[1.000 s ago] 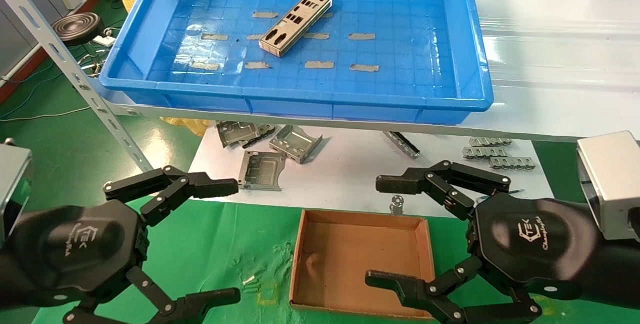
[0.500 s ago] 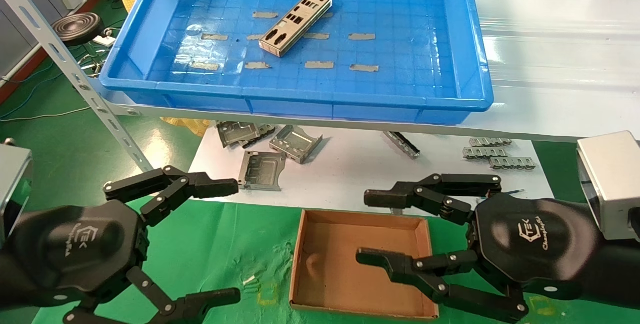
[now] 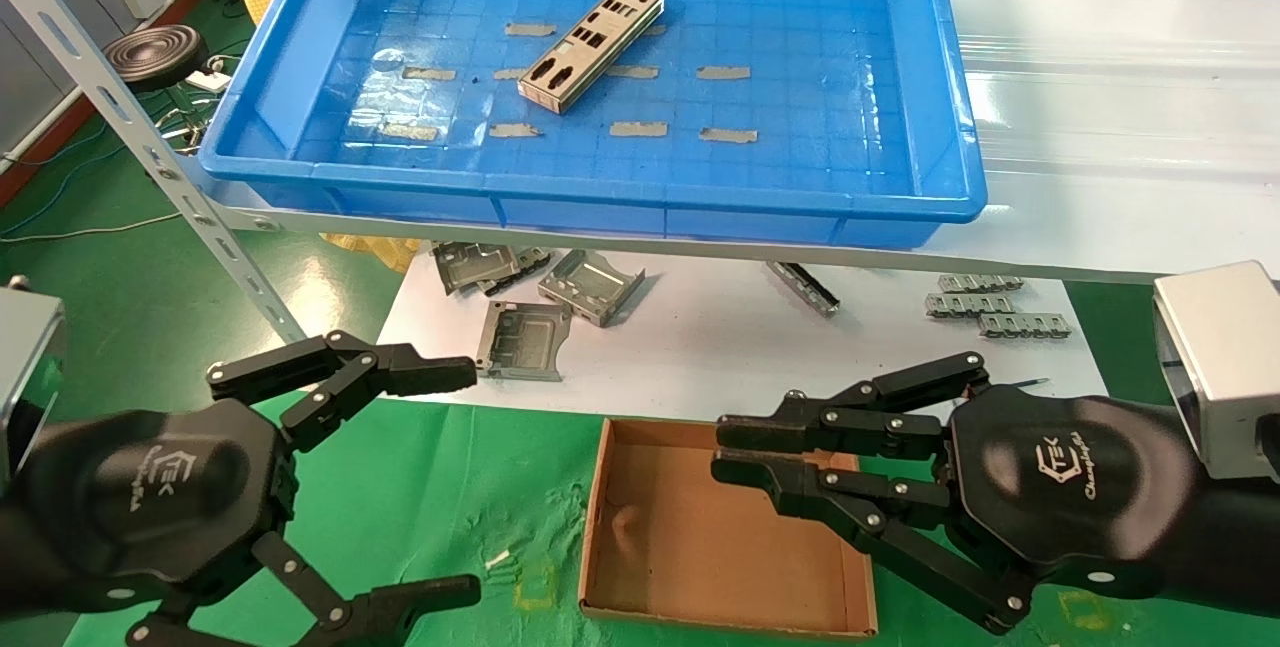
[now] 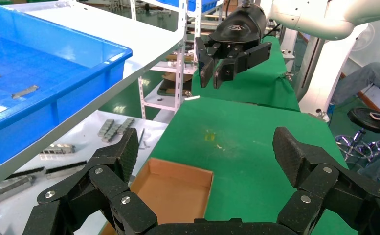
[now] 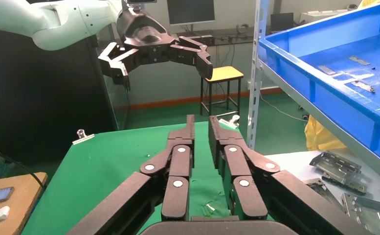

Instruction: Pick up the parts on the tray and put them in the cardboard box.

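One silver part (image 3: 590, 45) lies at a slant on the floor of the blue tray (image 3: 600, 202), which sits on the raised shelf at the back. The cardboard box (image 3: 680, 557) lies on the green mat in front and shows nothing inside. My right gripper (image 3: 720, 449) hovers over the box's far right corner, fingers drawn together with only a thin gap and nothing between them (image 5: 201, 128). My left gripper (image 3: 472, 479) hangs open and empty over the mat to the left of the box (image 4: 207, 147). The box (image 4: 173, 191) lies to its right.
Boxy grey brackets (image 3: 560, 292) and ridged strips (image 3: 985, 307) lie on a white sheet under the shelf, behind the box. A slanted perforated metal upright (image 3: 150, 147) stands at the left. The tray's front wall overhangs the white sheet.
The right gripper's fingers have closed from wide open to nearly touching, above the box's far right corner. The left arm and the part have not moved.
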You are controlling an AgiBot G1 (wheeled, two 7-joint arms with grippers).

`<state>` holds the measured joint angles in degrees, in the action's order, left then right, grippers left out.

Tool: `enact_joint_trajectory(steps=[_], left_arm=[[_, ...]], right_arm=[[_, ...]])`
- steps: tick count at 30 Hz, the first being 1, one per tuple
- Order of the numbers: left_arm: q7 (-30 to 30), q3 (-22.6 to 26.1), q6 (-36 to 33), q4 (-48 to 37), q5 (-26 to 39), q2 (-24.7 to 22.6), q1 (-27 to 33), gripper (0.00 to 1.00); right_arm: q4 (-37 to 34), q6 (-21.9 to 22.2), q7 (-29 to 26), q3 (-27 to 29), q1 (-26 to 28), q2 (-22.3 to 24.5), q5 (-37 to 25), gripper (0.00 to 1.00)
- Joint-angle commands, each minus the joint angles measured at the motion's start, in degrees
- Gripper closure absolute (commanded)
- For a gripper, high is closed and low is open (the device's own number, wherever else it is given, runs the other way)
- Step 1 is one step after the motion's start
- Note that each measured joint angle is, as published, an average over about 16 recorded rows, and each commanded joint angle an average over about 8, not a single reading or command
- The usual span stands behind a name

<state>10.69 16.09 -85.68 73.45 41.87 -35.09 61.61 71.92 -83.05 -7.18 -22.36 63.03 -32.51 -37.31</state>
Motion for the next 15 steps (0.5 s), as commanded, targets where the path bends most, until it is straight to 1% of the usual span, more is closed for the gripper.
enact_joint_trajectory(steps=[1, 15], left_arm=[[0.0, 0.0, 0.0, 0.0, 0.0, 0.0, 0.0, 0.0], [0.0, 0.0, 0.0, 0.0, 0.0, 0.0, 0.0, 0.0]], right_arm=[[0.0, 0.0, 0.0, 0.0, 0.0, 0.0, 0.0, 1.0], [0.0, 0.0, 0.0, 0.0, 0.0, 0.0, 0.0, 1.0]])
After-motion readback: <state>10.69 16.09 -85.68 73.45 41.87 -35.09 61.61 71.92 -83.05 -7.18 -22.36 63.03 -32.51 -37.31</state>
